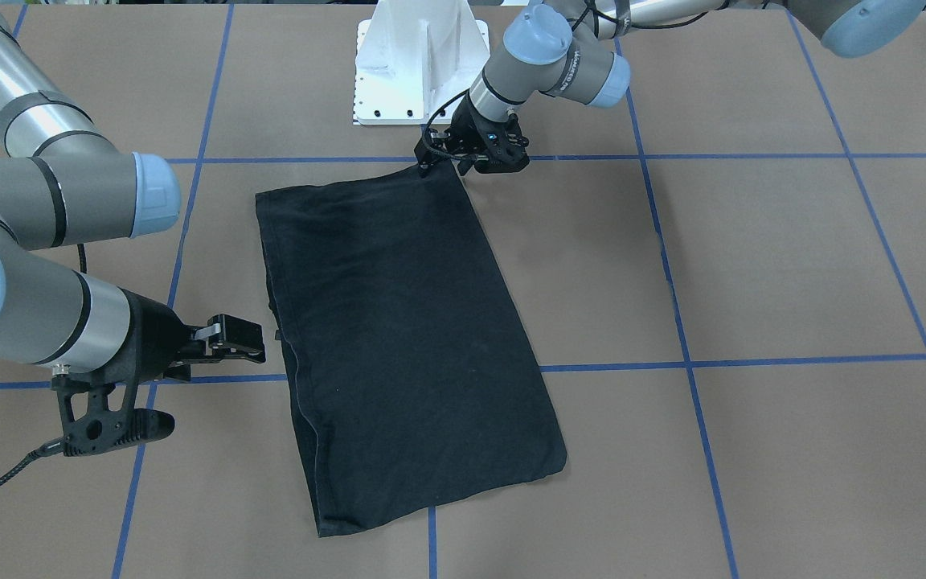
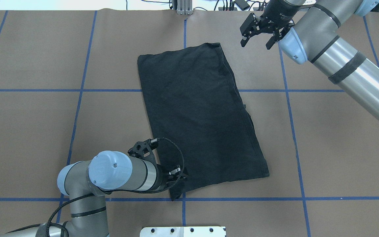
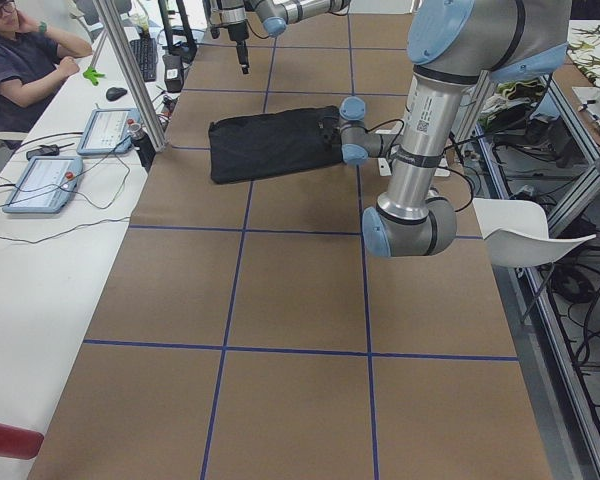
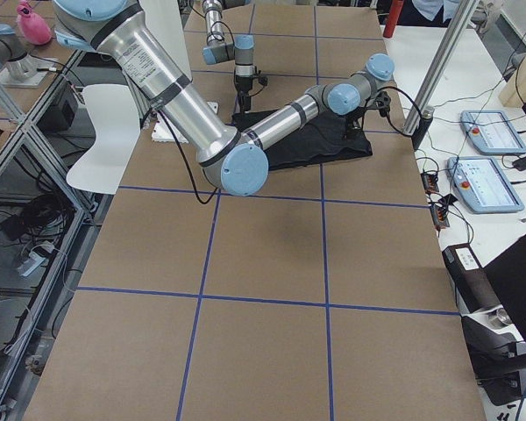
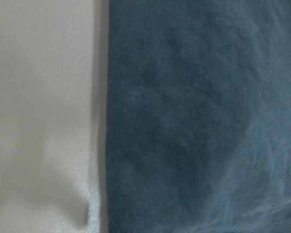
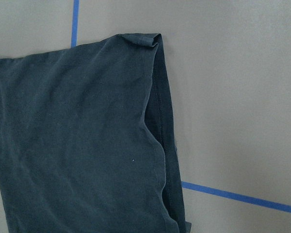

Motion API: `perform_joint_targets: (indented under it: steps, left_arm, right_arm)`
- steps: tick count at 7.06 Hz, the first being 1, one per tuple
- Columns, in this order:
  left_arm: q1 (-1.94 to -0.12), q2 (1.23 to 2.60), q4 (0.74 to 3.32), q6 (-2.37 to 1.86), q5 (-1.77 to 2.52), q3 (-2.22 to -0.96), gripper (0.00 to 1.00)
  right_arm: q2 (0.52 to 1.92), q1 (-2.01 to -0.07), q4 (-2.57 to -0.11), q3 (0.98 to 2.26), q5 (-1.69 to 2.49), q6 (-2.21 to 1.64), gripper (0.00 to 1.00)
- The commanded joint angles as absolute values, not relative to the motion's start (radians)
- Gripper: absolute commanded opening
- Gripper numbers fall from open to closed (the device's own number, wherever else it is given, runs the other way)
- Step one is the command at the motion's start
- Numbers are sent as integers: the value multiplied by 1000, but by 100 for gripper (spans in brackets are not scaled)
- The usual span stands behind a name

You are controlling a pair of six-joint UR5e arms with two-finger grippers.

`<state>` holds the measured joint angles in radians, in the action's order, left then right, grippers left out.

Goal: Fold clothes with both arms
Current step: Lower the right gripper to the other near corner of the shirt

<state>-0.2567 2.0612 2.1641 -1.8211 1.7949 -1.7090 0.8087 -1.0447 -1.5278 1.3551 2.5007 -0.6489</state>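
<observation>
Brown paper crossed by blue tape lines covers the counter [image 1: 752, 265] in the front-facing view, where the black T-shirt [image 1: 399, 322] lies folded into a slanted oblong with only plain black showing. The left hand [image 1: 451, 161] is down at the shirt's corner nearest the white pedestal [image 1: 419, 64], and the right hand [image 1: 258, 342] is just beside its opposite long edge. From overhead the right hand's fingers [image 2: 243, 40] stand spread above bare paper, while the left wrist covers its own fingers, so whether that hand pinches the cloth cannot be told. The left side view shows a seated person [image 3: 20, 60] at a white desk [image 3: 30, 280], and the left wrist camera gives a blurred view of fabric beside a pale surface.
</observation>
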Motion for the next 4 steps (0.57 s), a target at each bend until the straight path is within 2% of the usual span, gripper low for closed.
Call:
perform_joint_targets:
  steps: [1, 4]
  left_arm:
    - [-256, 2062, 2163, -1822, 1798, -1713, 0]
    - [-284, 2046, 2160, -1813, 1875, -1753, 0]
  right_arm:
    - [816, -1043, -1528, 1358, 2502, -649, 100]
    - [825, -1004, -1528, 1370, 2458, -698, 100]
